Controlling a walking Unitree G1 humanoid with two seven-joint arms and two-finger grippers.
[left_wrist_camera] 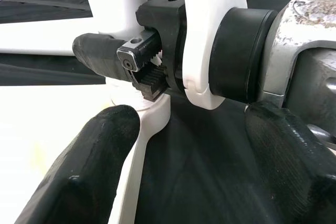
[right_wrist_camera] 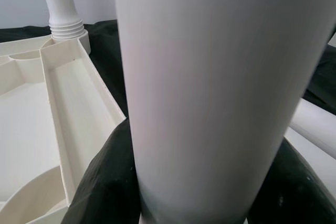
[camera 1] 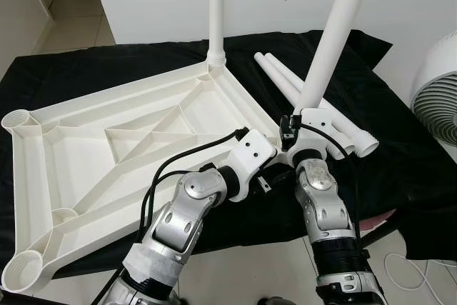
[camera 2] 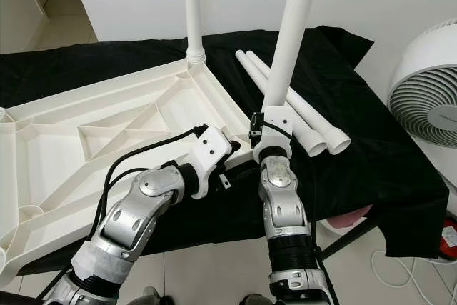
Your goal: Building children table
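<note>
Upturned white tabletop (camera 1: 128, 141), leg (camera 1: 216, 5) upright

Smooth white plastic on matt black cloth.
The tabletop (camera 1: 128, 141) and legs (camera 1: 335, 30) look like slightly glossy plastic; the cloth (camera 1: 400, 148) is soft and wrinkled.

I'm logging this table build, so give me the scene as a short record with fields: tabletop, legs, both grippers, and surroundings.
tabletop: white tabletop lies underside up on a black cloth
fitted leg: one white leg stands upright in the far corner socket
held leg: second leg, tilted, at the near right corner
right gripper: jaws shut around the held leg's base
left gripper: jaws open, beside the same corner
spare legs: two, lying on the cloth
surroundings: white fan at right
</note>
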